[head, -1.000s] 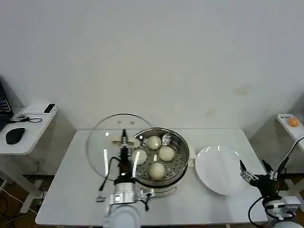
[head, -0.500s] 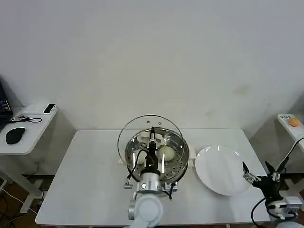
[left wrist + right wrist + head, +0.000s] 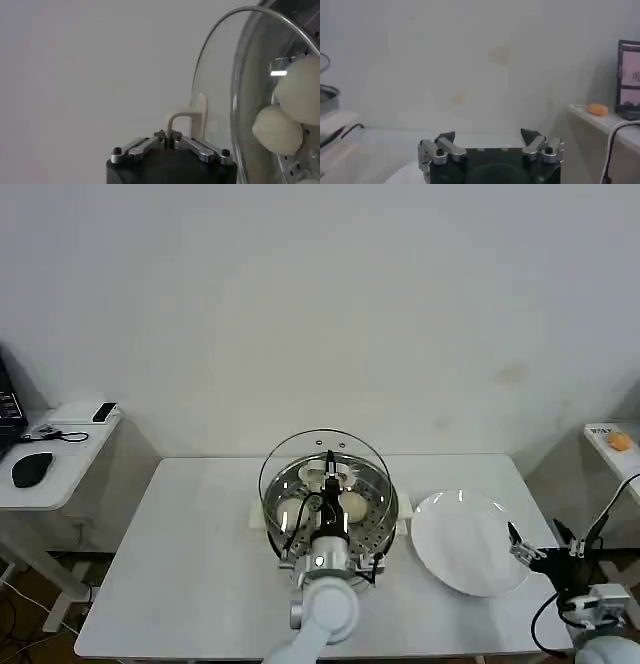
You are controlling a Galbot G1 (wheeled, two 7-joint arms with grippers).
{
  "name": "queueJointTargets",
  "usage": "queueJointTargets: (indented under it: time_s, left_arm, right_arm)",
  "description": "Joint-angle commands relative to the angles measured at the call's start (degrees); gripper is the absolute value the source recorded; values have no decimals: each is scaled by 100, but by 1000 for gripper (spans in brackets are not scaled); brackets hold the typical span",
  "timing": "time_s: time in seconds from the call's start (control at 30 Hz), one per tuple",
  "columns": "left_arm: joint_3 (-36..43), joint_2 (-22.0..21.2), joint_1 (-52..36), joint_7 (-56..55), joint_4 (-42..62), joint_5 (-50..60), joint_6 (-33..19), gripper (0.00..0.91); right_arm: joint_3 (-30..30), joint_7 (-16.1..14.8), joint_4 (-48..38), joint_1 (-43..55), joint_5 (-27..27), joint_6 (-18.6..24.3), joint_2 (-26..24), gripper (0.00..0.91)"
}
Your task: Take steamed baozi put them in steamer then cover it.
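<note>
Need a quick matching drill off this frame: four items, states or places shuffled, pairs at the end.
Column 1:
1. glass lid
2. baozi
3. white plate
4. right claw

Column 2:
A. bare, on the table right of the steamer
B. open, beside the plate's right edge
C. held by its handle in the left claw, over the steamer
D. on the perforated tray inside the steamer

Pairs: 1-C, 2-D, 3-A, 4-B

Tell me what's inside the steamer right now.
Cream-white baozi lie on the perforated tray of the steamer, under the glass cover held by the left gripper. The arm hides some, so no count.
</note>
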Motion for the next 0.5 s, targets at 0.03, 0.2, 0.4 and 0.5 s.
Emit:
queueJointTargets:
  time_s: [0.03, 0.2, 0.4, 0.5]
  left_arm:
    - [-66, -137, -162, 360, 393, 85, 98, 0]
    - [-78, -131, 74, 593, 110, 92, 101, 0]
    - [8, -133, 186, 883, -239, 51, 103, 0]
    - [22, -132, 189, 940, -341, 53, 105, 0]
  right_arm:
    - [-245, -25, -241, 182, -145, -123, -271, 907]
    - [-325, -22, -301, 268, -231, -163, -310, 907]
    - [-385, -28, -355, 355, -307, -173, -313, 907]
    - [-405, -33, -361, 392, -332, -190, -291, 907]
